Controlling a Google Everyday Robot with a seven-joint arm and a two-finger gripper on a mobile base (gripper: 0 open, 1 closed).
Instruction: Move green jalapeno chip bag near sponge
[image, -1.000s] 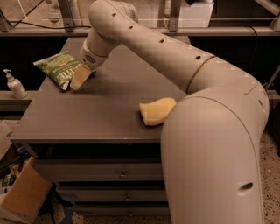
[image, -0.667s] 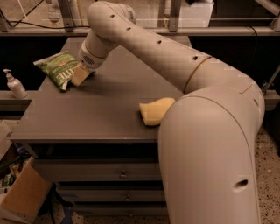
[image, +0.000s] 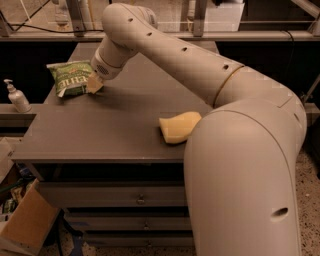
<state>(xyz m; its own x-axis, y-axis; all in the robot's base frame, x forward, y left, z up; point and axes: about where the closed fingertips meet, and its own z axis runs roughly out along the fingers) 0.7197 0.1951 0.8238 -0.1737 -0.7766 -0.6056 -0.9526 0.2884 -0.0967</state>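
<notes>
I see crinkly green jalapeno chip bag (image: 70, 77) upper left of frame, beige gripper (image: 94, 85) at its right edge; open or clamped, cannot tell. Bag light, soft, slippery: I'd pinch sealed end. Pale yellow wavy sponge (image: 177, 127) mid-frame, well apart.

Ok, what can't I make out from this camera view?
- Camera view: whether the gripper, at the right edge of the green jalapeno chip bag, holds it; wrist covers the contact.
- Camera view: right end of the sponge, behind the arm.
- Camera view: front right corner of the table, behind the arm.
</notes>
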